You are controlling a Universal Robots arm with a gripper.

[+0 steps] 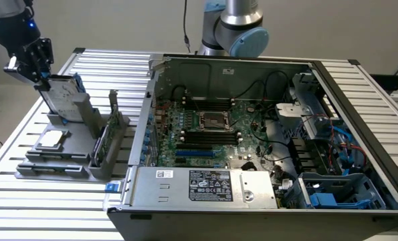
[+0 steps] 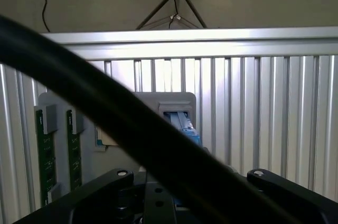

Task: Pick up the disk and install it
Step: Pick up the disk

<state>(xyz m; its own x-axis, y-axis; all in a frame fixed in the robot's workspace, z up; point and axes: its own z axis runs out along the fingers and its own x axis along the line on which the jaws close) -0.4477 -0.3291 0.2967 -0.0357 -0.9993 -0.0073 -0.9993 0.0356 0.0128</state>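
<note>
The disk (image 1: 63,100), a silver-grey drive with blue rails, stands tilted in the grey holder (image 1: 58,163) on the exterior view's left. Its lower end sits at the holder's slot. My gripper (image 1: 42,83) comes down from the upper left and is shut on the disk's top edge. In the wrist view the dark fingers (image 2: 111,184) frame the holder (image 2: 158,100) below, where a strip of blue rail (image 2: 189,129) shows. A thick black cable (image 2: 132,123) crosses that view and hides the grip.
A small silver drive (image 1: 53,139) lies flat on the holder. A green circuit card (image 1: 104,143) stands upright in it, beside the open computer case (image 1: 252,125). A blue drive bay (image 1: 333,198) sits at the case's near right corner. Everything rests on a ribbed aluminium table (image 1: 24,201).
</note>
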